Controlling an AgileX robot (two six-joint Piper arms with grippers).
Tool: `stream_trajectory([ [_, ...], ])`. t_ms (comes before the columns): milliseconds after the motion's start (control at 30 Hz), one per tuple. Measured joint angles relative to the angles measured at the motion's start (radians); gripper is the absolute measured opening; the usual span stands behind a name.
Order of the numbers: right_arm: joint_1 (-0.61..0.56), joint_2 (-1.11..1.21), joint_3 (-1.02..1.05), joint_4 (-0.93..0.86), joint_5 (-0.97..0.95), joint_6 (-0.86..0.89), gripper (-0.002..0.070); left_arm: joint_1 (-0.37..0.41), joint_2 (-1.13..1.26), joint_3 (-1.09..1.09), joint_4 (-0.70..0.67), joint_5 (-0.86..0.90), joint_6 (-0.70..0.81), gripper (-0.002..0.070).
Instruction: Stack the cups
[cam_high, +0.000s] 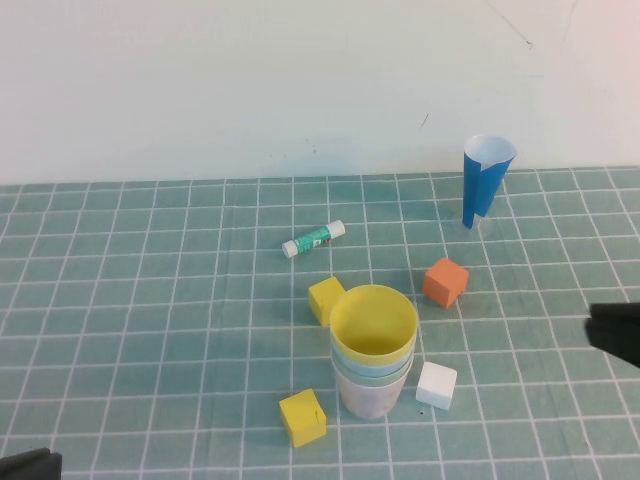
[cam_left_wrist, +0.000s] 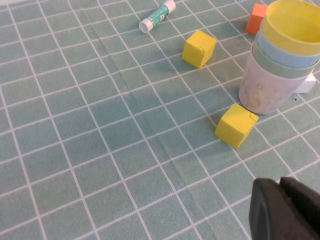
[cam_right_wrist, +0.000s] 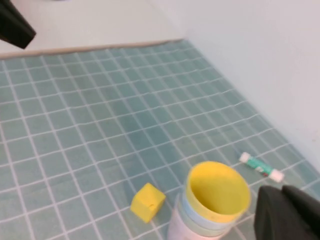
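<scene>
Both of my grippers are sitting far from the nested stack of matte plastic cups (cam_high: 373, 352), yellow on top, then light blue, green and pink, which is standing upright on the green gridded worktop (cam_high: 150, 300). Their jaws are shut: left gripper (cam_high: 28, 465) well left of the stack, right gripper (cam_high: 617, 332) well right of it. Two yellow cubes (cam_high: 303, 417) and a white cube (cam_high: 436, 385) are lying just beside the stack.

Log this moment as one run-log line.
cups: all four nested, yellow on top | left gripper: near-left table edge, away | right gripper: right edge, away | stack: looks complete
</scene>
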Motion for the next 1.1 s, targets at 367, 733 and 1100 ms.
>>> stream_trajectory([
  [367, 0.000, -0.071, 0.105, 0.006, -0.092, -0.014, -0.0001, 0.000, 0.000, 0.000, -0.004, 0.008, -0.013, -0.0001],
  [733, 0.000, -0.050, 0.131, -0.058, -0.111, 0.007, -0.0001, 0.000, 0.000, 0.000, -0.004, 0.021, -0.013, -0.0001],
  [1100, -0.003, -0.117, 0.336, -0.149, -0.360, 0.026, -0.0001, 0.000, 0.000, 0.000, -0.004, 0.030, -0.013, -0.0001],
])
